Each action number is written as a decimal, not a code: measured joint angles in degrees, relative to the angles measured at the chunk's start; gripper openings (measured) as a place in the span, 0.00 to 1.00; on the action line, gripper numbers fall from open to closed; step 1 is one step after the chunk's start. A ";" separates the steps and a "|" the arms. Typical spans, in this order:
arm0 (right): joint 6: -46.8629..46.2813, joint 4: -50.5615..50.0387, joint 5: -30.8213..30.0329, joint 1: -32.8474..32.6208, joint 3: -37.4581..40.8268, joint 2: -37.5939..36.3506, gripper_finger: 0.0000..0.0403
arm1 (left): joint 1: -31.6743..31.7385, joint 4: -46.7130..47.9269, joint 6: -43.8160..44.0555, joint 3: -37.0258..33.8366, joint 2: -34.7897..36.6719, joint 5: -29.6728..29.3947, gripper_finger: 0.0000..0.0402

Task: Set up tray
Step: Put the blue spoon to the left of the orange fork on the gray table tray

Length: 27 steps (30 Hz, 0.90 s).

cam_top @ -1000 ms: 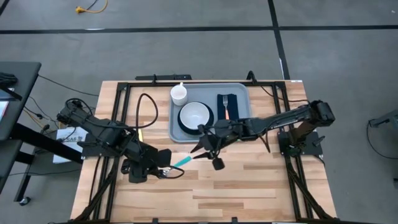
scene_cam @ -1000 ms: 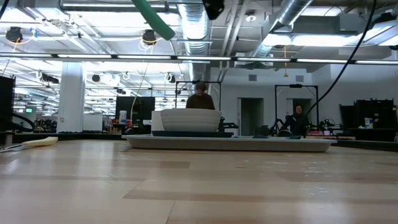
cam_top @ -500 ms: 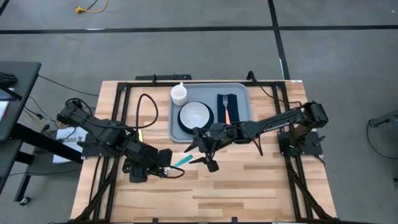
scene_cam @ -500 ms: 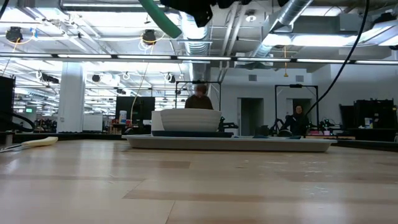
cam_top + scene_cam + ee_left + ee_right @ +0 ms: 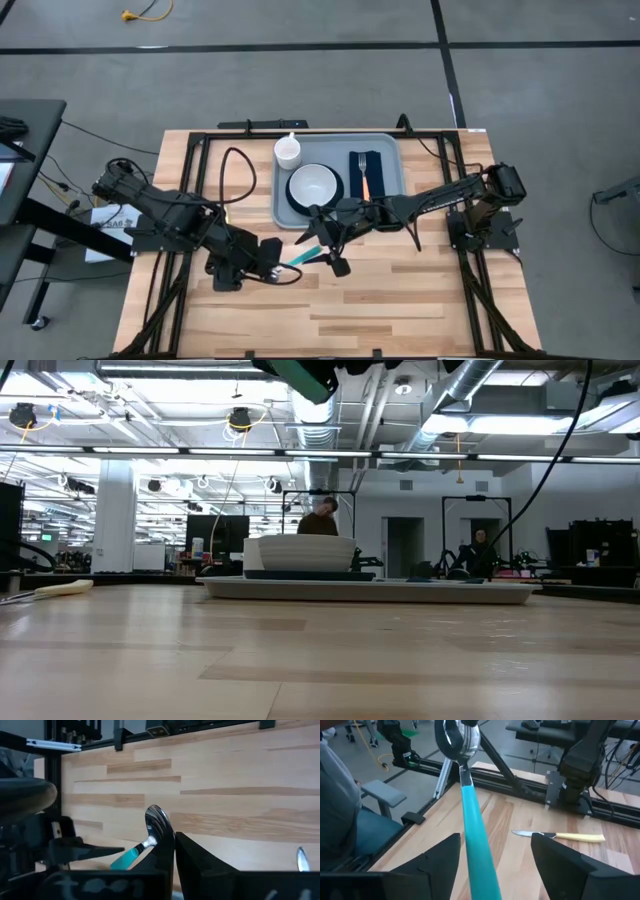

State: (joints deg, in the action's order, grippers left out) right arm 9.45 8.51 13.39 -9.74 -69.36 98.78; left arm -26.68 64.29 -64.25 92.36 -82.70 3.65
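The right gripper (image 5: pixel 322 252) is standing with its fingers (image 5: pixel 440 857) spread wide on either side of the teal handle of a spoon (image 5: pixel 297 257), not pressing it. The left gripper (image 5: pixel 268 250) is clamped shut on the spoon's bowl end, holding it in the air above the bare wooden table (image 5: pixel 400 300), just in front of the tray (image 5: pixel 389 182).

The handover looks like the weak point. The left fingers are pinching a smooth, curved metal bowl, so the spoon could be pivoting or slipping there. If the right fingers close off-centre on the handle, or the left ones let go first, the spoon is likely to drop to the table. The right arm is also reaching high past the tray, near the white bowl (image 5: pixel 315 183), and a wide swing could be nudging it.

The tray is lying at the table's far edge, carrying the bowl, a white cup (image 5: pixel 288 151) and a fork on a dark napkin (image 5: pixel 365 173). A yellow-handled knife (image 5: pixel 560 836) is lying on the table beside the left arm.

No brand, label or writing can be read.
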 joint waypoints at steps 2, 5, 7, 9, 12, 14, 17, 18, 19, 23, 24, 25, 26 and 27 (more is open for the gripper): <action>0.00 -0.28 0.00 0.00 0.00 0.00 0.58 | 0.46 -0.42 -0.21 0.00 0.00 -0.04 0.00; 0.01 -0.34 0.02 -0.02 0.00 0.00 0.57 | 1.17 -1.47 -0.69 0.00 0.00 -0.06 0.00; 0.00 -0.35 0.02 -0.02 0.00 0.00 0.56 | 1.58 -1.29 -1.20 0.00 0.00 -0.08 0.00; 0.00 -0.37 0.02 0.00 0.00 0.00 0.55 | 1.83 -1.31 -1.40 0.00 0.00 -0.12 0.00; 0.00 -0.47 0.02 0.00 0.00 0.00 0.53 | 2.13 -1.29 -1.40 0.00 0.00 -0.24 0.00; 0.00 -0.52 0.02 -0.01 0.00 0.00 0.52 | 2.12 -1.29 -1.40 0.00 0.00 -0.30 0.00; 0.00 -0.55 0.04 -0.01 0.00 0.00 0.49 | 2.10 -0.99 -1.40 0.00 0.00 -0.27 0.00; 0.00 -0.55 0.04 0.00 0.00 0.00 0.48 | 2.10 -0.76 -1.40 0.00 0.00 -0.26 0.00; 0.00 -0.55 0.04 -0.01 0.00 0.00 0.47 | 2.10 -0.62 -1.36 0.00 0.00 -0.25 0.00; 0.00 -0.53 0.05 -0.02 0.00 0.00 0.41 | 2.10 -0.65 -1.33 0.00 0.02 0.16 0.00; 0.00 -0.55 0.07 0.00 0.00 0.00 0.40 | 2.10 -0.68 -1.33 0.00 0.02 0.16 0.00; 0.00 -0.53 0.04 -0.02 0.00 0.00 0.37 | 2.10 -0.68 -1.31 0.00 0.02 0.16 0.00; 0.00 -0.55 0.07 0.00 0.00 0.00 0.35 | 2.10 -0.68 -1.31 0.00 0.02 0.16 0.00; 0.01 -0.52 0.07 -0.02 0.00 0.00 0.32 | 2.10 -0.68 -1.31 0.00 0.02 0.16 0.00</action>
State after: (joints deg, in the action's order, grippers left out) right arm 9.47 7.99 13.45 -9.76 -69.36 98.78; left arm -24.58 63.61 -65.56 92.36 -82.67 3.81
